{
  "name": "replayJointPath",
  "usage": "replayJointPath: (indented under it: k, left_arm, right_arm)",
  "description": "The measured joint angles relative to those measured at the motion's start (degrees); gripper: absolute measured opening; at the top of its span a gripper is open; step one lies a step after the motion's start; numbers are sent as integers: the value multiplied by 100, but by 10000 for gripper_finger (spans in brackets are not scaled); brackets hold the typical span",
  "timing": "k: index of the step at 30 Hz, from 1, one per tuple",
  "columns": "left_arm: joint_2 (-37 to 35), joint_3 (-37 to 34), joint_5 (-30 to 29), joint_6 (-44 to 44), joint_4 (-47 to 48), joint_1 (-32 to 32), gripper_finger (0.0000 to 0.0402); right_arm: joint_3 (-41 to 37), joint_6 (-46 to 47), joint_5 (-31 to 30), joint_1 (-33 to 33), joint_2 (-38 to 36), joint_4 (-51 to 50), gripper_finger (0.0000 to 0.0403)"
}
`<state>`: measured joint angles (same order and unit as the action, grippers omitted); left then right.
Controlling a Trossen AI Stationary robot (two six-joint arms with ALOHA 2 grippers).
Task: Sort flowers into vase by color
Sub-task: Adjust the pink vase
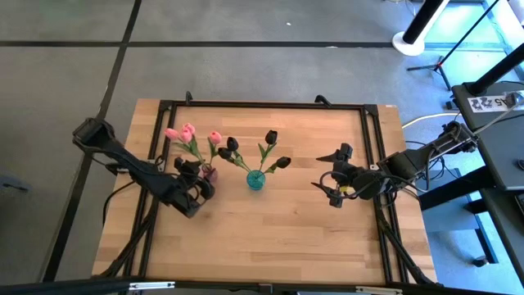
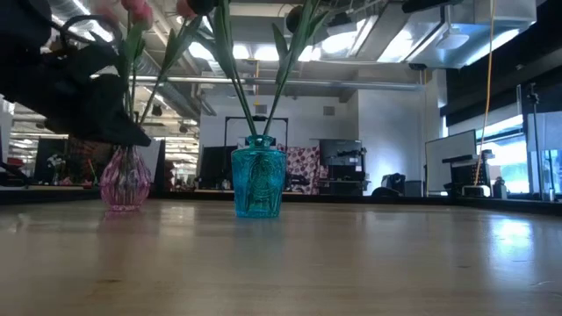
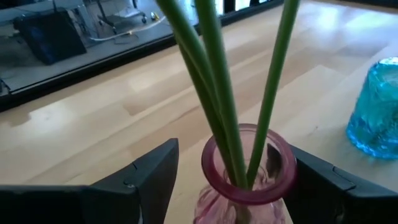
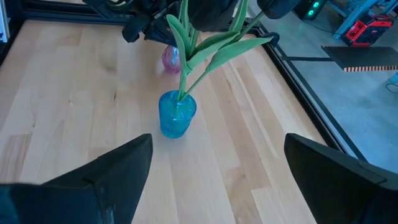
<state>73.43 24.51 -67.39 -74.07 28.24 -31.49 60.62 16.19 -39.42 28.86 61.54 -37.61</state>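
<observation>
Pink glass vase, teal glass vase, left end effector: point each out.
Pink ribbed glass vase [image 3: 244,163]: left wrist view, on its rim.
Teal ribbed glass vase [image 2: 257,183]: low view, on its body.
Left end effector [image 1: 196,188]: high view, between its fingertips.

Tabletop: light wood planks, black metal frame along its edges. Floor: grey, crossed by dark lines. Ceiling: exposed ducts and bright light panels. Far room: dark monitors, desks, white pillar, patterned screen.

Wooden table: pink vase, blue vase standing near each other.
</observation>
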Motion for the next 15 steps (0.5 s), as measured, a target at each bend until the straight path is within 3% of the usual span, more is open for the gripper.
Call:
replayJointPath:
  k: [7,15]
  left_arm:
    - [-478,0,284,138,430,-8,248]
    - [-497,0,601,243,415,-8,248]
  right_arm:
    - [0,0,2,-1,0,-36,363]
    - [0,0,45,0,-2,-33,363]
